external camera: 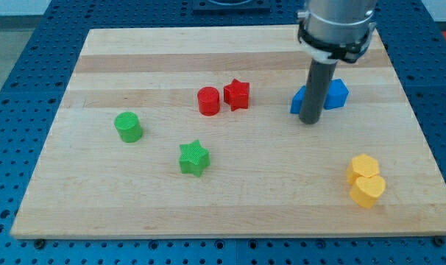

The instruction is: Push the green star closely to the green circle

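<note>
The green star (194, 157) lies on the wooden board (230, 213), left of the middle and towards the view's bottom. The green circle (128, 126) stands up and to the left of it, with a gap of about one block width between them. My tip (309, 121) rests on the board at the right, just in front of the blue blocks, far to the right of the green star.
A red circle (208, 101) and a red star (237, 94) sit side by side near the middle. Two blue blocks (335, 94) lie behind the rod. Two yellow blocks (366, 180) sit together at the lower right.
</note>
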You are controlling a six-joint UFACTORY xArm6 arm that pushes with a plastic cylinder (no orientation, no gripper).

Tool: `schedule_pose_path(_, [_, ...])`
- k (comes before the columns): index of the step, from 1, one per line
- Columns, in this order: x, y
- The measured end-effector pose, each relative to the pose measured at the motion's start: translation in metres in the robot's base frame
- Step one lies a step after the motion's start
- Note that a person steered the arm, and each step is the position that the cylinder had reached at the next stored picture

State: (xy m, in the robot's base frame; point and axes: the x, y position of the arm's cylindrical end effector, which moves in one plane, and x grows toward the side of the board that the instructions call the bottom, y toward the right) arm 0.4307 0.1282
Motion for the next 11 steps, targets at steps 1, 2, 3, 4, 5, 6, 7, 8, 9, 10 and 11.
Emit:
schedule_pose_path(1, [-0.001, -0.005])
schedule_pose_path(2, [0.015, -0.032])
schedule_pose_path(3, [0.026, -0.059])
schedule_pose_path(4, [0.028, -0.074])
schedule_pose_path(5, [0.032, -0.074])
schedule_pose_path(6, [0.036, -0.069])
schedule_pose_path(7, [0.089, -0.055])
schedule_pose_path(8, [0.114, -0.101])
schedule_pose_path(9, [0.108, -0.221])
schedule_pose_path(10, [0.065, -0.287])
schedule_pose_path(11, [0.049, -0.32])
